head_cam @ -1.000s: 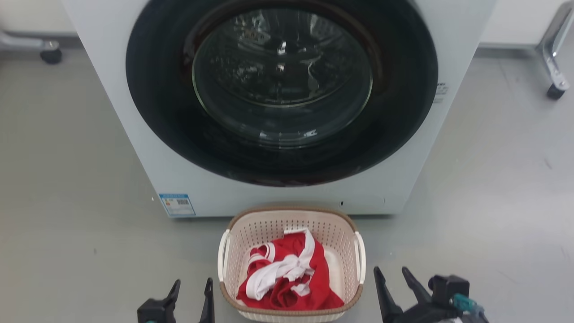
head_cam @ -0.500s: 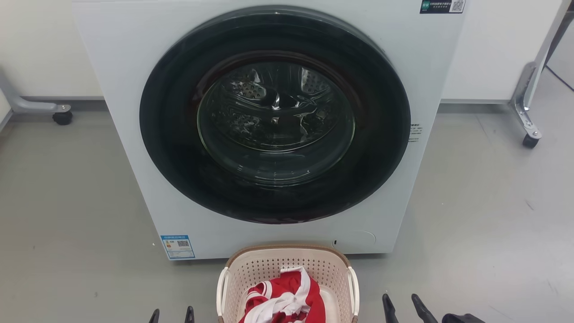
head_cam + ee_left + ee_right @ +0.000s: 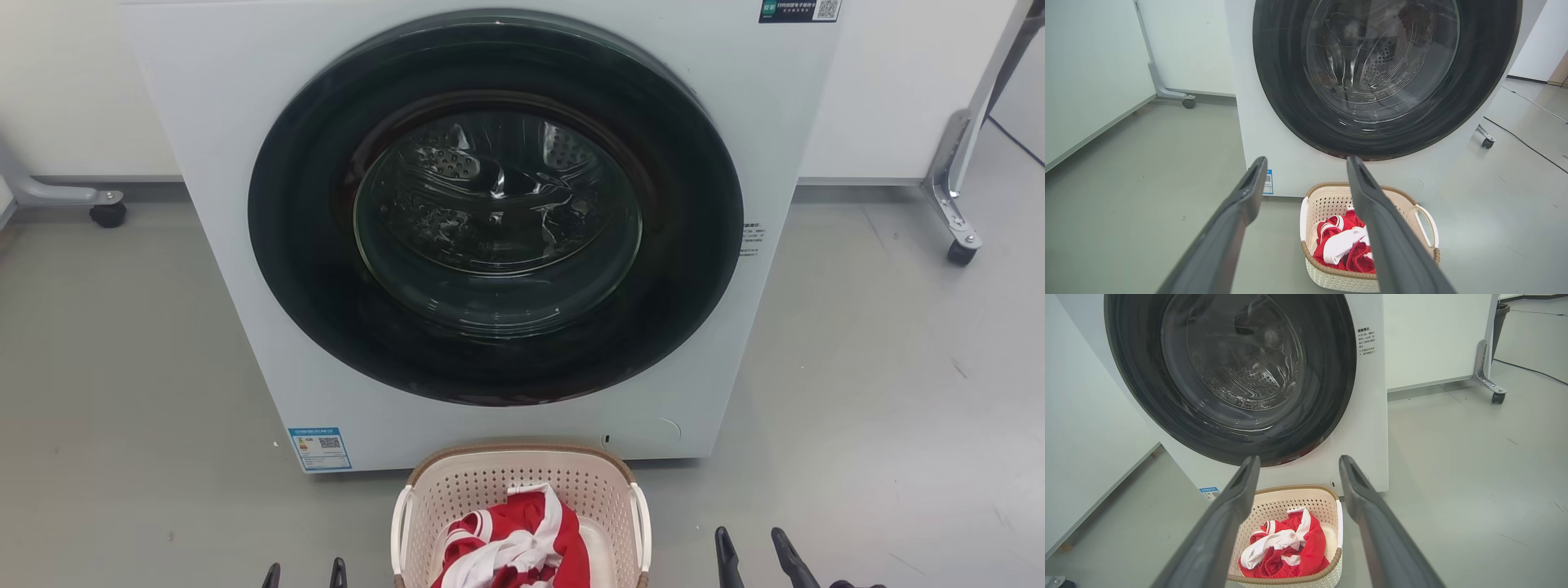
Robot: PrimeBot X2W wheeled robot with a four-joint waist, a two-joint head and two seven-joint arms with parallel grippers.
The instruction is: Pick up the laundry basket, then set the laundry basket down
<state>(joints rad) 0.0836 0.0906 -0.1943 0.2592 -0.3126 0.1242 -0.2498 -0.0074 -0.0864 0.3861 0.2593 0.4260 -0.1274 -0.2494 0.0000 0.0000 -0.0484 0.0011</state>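
The laundry basket (image 3: 457, 486) is cream with a brown rim and white side handles. It stands on the grey floor right in front of the washing machine, at the head view's bottom centre, with red and white clothing (image 3: 514, 543) inside. My left gripper (image 3: 304, 573) is open to the left of the basket, clear of it. Open as well, my right gripper (image 3: 753, 547) stays to the basket's right, apart from it. Both wrist views show the basket (image 3: 1327, 200) (image 3: 1280, 500) below and beyond my spread fingers, with nothing between them.
A white front-loading washing machine (image 3: 204, 163) with a dark round door (image 3: 494, 208) rises just behind the basket. Wheeled metal legs (image 3: 959, 245) (image 3: 102, 208) of white panels stand at the far right and far left. Grey floor stretches on both sides.
The head camera tilted up, so basket and grippers slid toward the bottom edge. My right gripper shifted a little to the right. The basket stays on the floor.
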